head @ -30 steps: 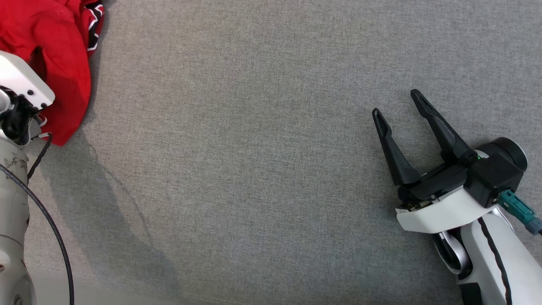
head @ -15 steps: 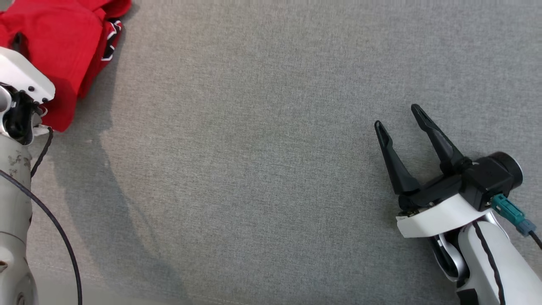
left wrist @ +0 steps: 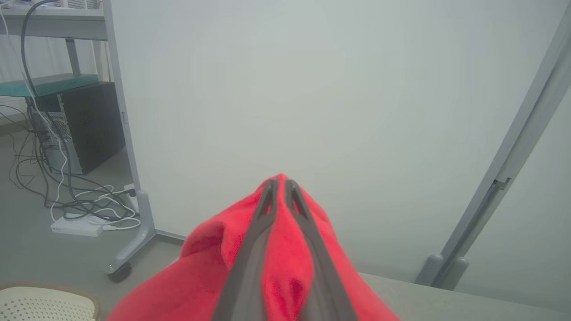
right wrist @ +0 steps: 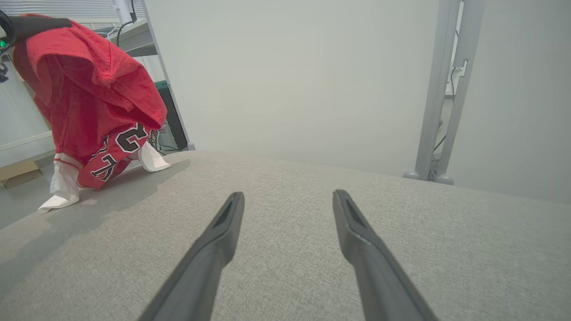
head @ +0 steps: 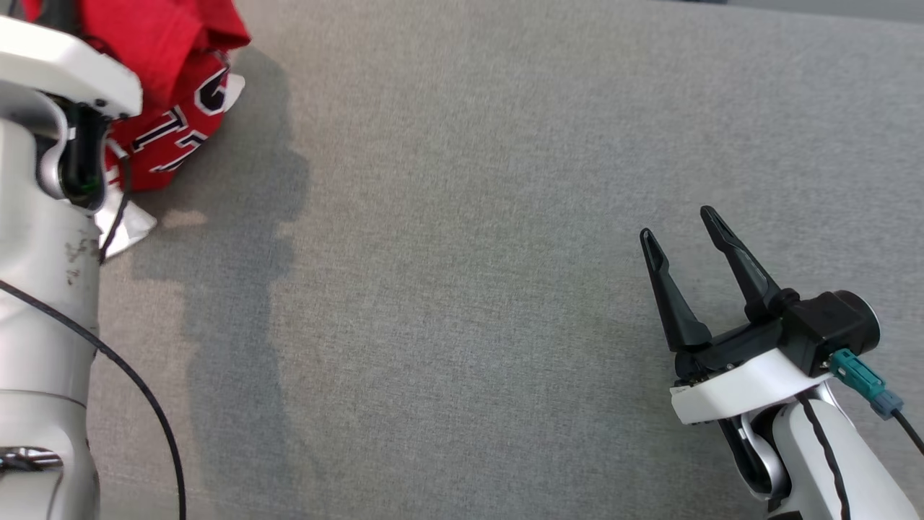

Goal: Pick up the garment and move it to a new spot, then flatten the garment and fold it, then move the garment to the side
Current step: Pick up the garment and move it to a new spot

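Lower right in the head view, the right gripper (head: 675,222) stands spread and empty over the grey woven surface (head: 462,253), while at upper left the left gripper (left wrist: 281,183) pinches a top fold of the red fabric jersey with black-and-white lettering (head: 173,137), which hangs limp and light, white hem touching the surface, and is probably best retaken at a hem corner.

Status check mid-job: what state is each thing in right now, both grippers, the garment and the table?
left gripper: shut on the garment, raised.
garment: bunched, not folded, hanging from the left gripper, white lower ends touching the table.
right gripper: open, holding nothing, apart from the garment.
table: grey cloth top, bare apart from the garment's ends at its left edge.
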